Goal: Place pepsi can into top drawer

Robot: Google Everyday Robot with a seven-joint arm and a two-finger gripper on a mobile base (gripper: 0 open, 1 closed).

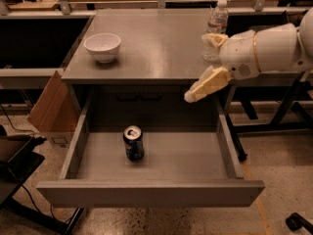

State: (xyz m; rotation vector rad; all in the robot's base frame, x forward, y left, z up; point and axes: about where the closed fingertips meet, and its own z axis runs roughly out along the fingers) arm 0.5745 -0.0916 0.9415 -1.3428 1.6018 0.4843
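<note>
Looking into the top drawer [146, 192], you'll find the pepsi can [133, 142] standing upright on the drawer floor, left of centre and clear of every wall. Resting on its flat base with the silver top up, it should sit steady with nothing gripping it.

The gripper [196, 67] hangs at about 2 o'clock from the can, well apart from it, level with the front right edge of the surface [156, 48] and above the drawer's back right corner. Its fingers [208, 83] are spread wide and hold nothing — one points up over the surface, the other angles down toward the drawer. From that I judge the can released and the placing done.

The drawer is pulled far out, which leaves the whole floor reachable from above. That is likely why the arm [274, 48] comes in from 3 o'clock, over the low side wall.

On the surface, a white bowl [102, 46] sits at 10 o'clock and a water bottle [217, 21] at 2 o'clock, right behind the gripper. If you lift away, mind that bottle — a careless swing could tip it.
</note>
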